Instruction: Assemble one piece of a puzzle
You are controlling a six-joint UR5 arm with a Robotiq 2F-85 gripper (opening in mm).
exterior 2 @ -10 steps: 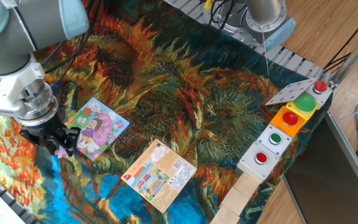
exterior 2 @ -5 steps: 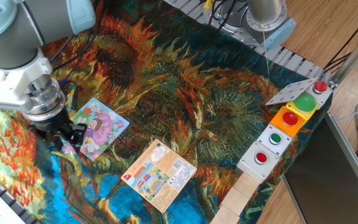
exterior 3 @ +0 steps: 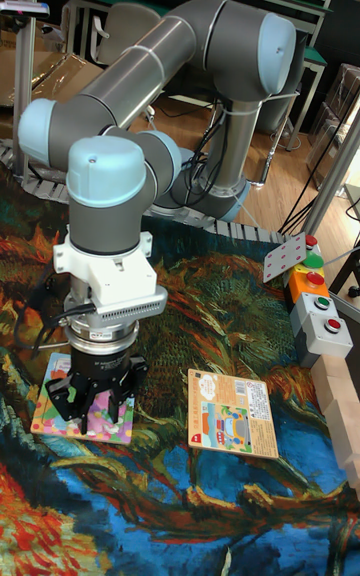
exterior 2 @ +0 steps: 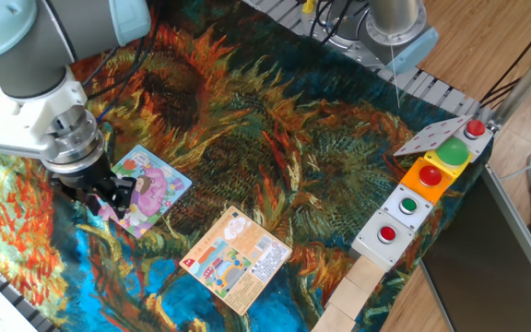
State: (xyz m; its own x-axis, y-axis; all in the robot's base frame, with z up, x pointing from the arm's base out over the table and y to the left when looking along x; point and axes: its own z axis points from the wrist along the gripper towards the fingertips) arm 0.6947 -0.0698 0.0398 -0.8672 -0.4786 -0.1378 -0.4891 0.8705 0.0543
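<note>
Sunflower cloth covers the bench (exterior 2: 275, 138); the end effector (exterior 2: 107, 199) pinches the piece (exterior 2: 115, 211) above the puzzle (exterior 2: 159, 189). If the knobs are not aligned, I think pressing could shift the board or jam the piece.

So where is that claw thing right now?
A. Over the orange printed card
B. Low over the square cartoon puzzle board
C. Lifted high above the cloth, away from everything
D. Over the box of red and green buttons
B: the gripper sits low over the near-left corner of the puzzle, while the orange card and button box lie apart to its right.
</note>
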